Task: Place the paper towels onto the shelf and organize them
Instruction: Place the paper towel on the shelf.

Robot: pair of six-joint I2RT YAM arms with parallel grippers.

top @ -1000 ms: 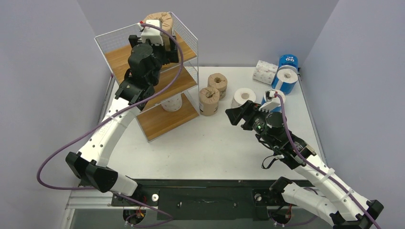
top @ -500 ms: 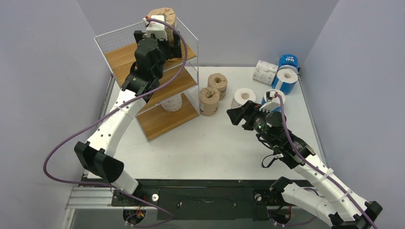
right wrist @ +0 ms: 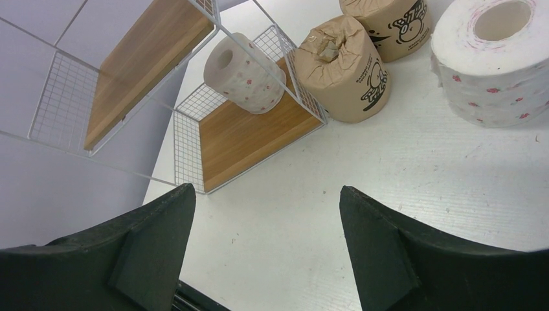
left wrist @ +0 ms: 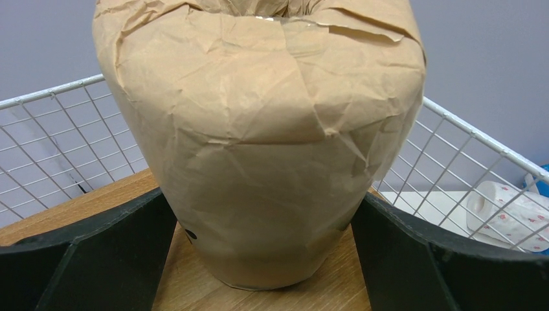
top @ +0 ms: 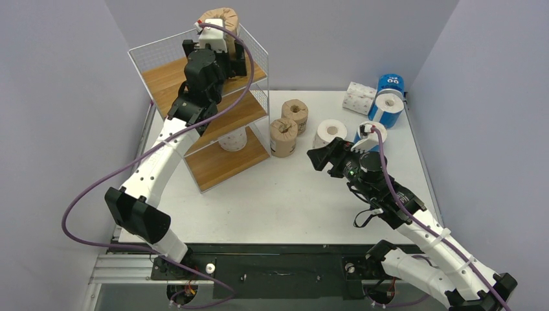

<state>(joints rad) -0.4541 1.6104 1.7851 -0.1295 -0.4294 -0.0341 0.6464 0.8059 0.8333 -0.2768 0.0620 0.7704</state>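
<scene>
The shelf (top: 162, 76) is a white wire rack with wooden boards at the table's back left. My left gripper (top: 217, 52) is on its top tier. Its jaws are open on both sides of a brown-wrapped roll (top: 220, 19) that stands upright on the top board (left wrist: 90, 207); the roll (left wrist: 259, 142) fills the left wrist view, gripper (left wrist: 262, 201) around it. My right gripper (top: 322, 157) is open and empty above the table, also in its wrist view (right wrist: 267, 189). A white roll (top: 233, 138) lies on a lower tier (right wrist: 243, 71).
Two brown rolls (top: 294, 111) (top: 283, 135) and a white roll (top: 330, 131) stand just right of the shelf. Blue-wrapped rolls (top: 391, 84) (top: 387, 107) and a printed white roll (top: 358, 97) sit at the back right. Another roll (top: 370, 133) is behind my right wrist.
My left gripper moved the brown roll further back and right on the top tier, then held almost still. My right arm barely moved.
</scene>
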